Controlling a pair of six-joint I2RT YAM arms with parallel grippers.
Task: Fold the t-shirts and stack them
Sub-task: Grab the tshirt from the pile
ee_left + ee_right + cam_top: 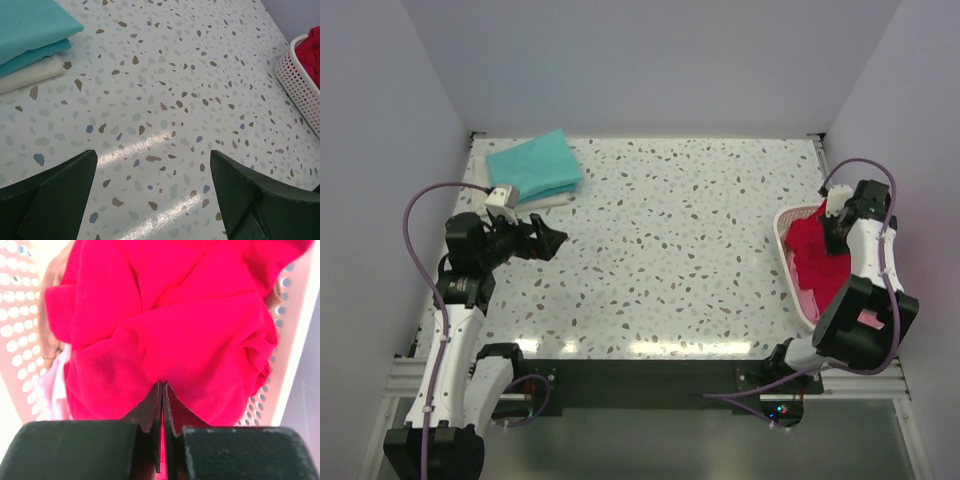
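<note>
Speckled terrazzo table, plain grey walls behind; the crumpled red t-shirt sat in the white mesh basket at the right edge of the top view, a pink t-shirt showing beside it, and the right gripper was clenched on a pinch of the red fabric. A folded teal t-shirt lay stacked on a folded cream t-shirt at the table's upper left. The left gripper hung released just below that stack in the top view, jaws wide apart over the tabletop.
</note>
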